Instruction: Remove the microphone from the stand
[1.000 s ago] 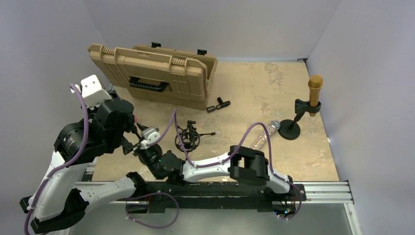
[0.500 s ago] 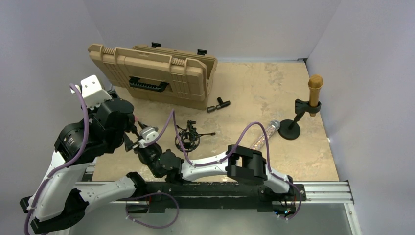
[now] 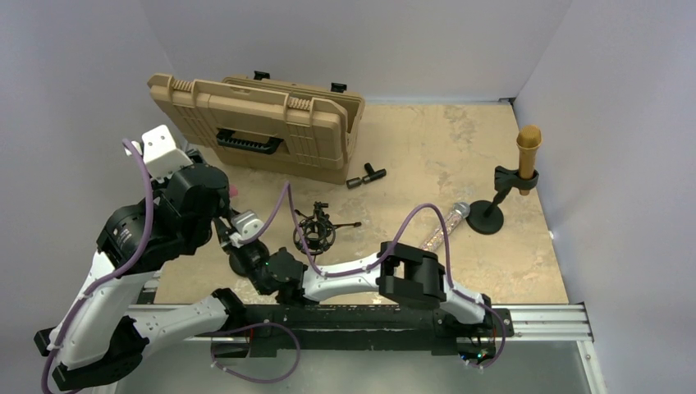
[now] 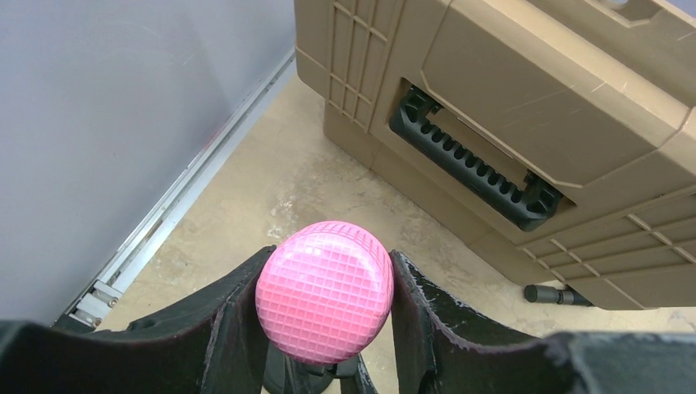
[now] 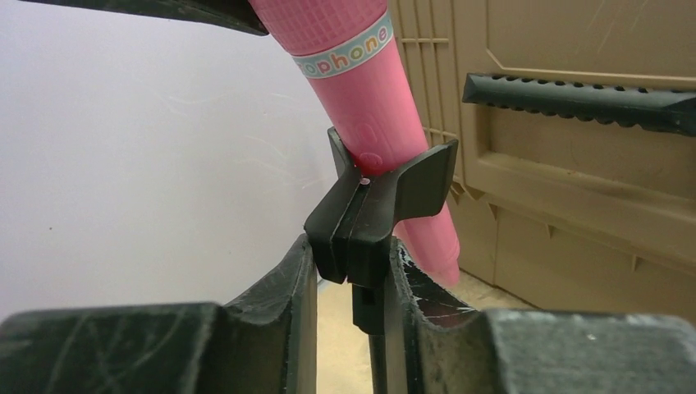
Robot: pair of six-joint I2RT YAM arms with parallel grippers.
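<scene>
The left gripper (image 4: 327, 283) pinches the pink microphone (image 4: 322, 310) by its round head, a glossy plastic ball moulded with a fine square grid, with the rough black fingers (image 4: 238, 316) pressed against its two sides. Just below, the right gripper (image 5: 351, 275) is clamped on the matte black stand clip (image 5: 386, 193), a forked plastic cradle. The microphone's smooth tapering pink body, ringed by a pale band with coloured letters, sits tilted in this cradle. Both grippers meet near the left edge of the mottled beige table (image 3: 427, 148). Behind them, toward the far left corner, lies a ribbed tan hard case (image 3: 263, 123) with a black toothed handle. A wiry black shock mount (image 3: 314, 231) sits mid-table. At the right edge, a gold microphone (image 3: 528, 148) stands upright in a black round-based stand (image 3: 486, 220).
</scene>
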